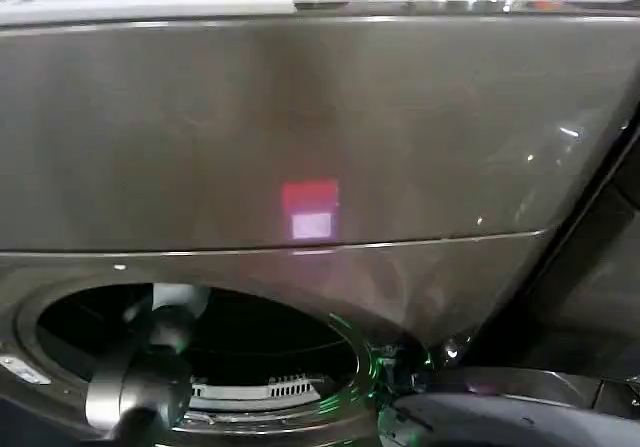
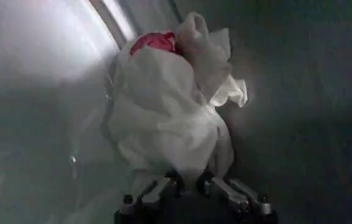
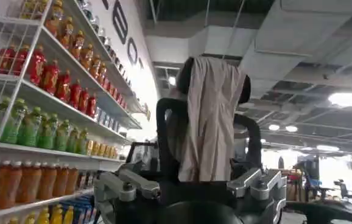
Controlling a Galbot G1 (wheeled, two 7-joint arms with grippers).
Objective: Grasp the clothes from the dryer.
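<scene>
The dryer [image 1: 300,117] is a bronze-grey metal front with a round porthole [image 1: 250,327] at the lower left. My left arm [image 1: 140,387] reaches through that porthole into the dark drum. Inside, the clothes [image 2: 164,109] are a crumpled white bundle with a red patch on its far side, lying against the drum wall. My left gripper [image 2: 190,184] is at the bundle's near edge, its fingertips drawn close together with fabric pinched between them. My right gripper [image 3: 207,112] is held away from the machine, fingers spread wide with nothing in them.
The shiny drum wall [image 2: 42,67] curves close beside the bundle. The dryer's open door is low to the right of the porthole. A dark gap [image 1: 605,267] runs along the dryer's right side. Drink shelves [image 3: 42,122] and a coat-draped chair [image 3: 215,73] stand beyond the right gripper.
</scene>
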